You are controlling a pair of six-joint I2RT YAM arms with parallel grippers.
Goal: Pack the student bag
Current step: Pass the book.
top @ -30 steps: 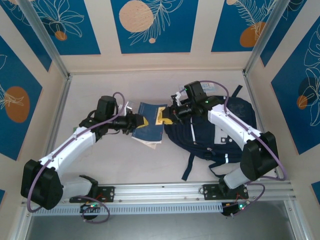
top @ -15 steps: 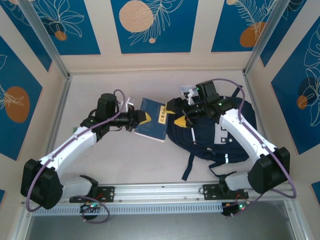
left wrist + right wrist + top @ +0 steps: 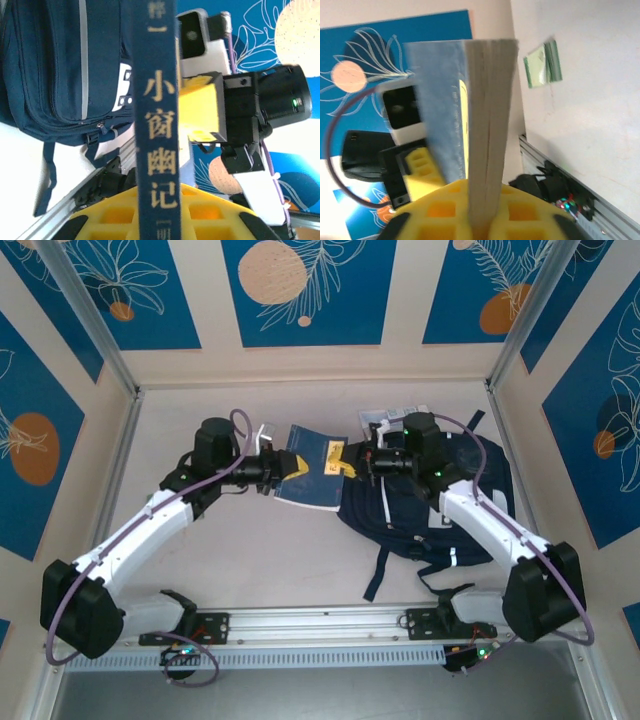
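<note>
While both arms reach in toward the middle of the desk [image 3: 250, 550], I have the navy book [image 3: 305, 480] pinched from two sides. The left gripper [image 3: 283, 468] is clamped on its left side and the right gripper [image 3: 352, 462] on its right side, next to the yellow label [image 3: 327, 462].

Left wrist view: the book's spine [image 3: 157, 125] with gold characters runs straight up between my yellow fingers [image 3: 115, 215]. The right gripper's yellow finger [image 3: 200, 107] sits against the far cover.

Right wrist view: the page edge [image 3: 490, 125] is seated between that gripper's fingers [image 3: 520, 220], and the left gripper shows beyond the blue cover.

The student bag [image 3: 420, 510] lies flat on the right half of the desk, close to the right edge, with dark straps [image 3: 377, 575] trailing toward the near edge. The book sits at the bag's left side and overlaps its left rim in the top view. I can't tell whether they touch, or whether the book's lower edge rests on the desk.

A small green item [image 3: 544, 62] lies on the desk.
</note>
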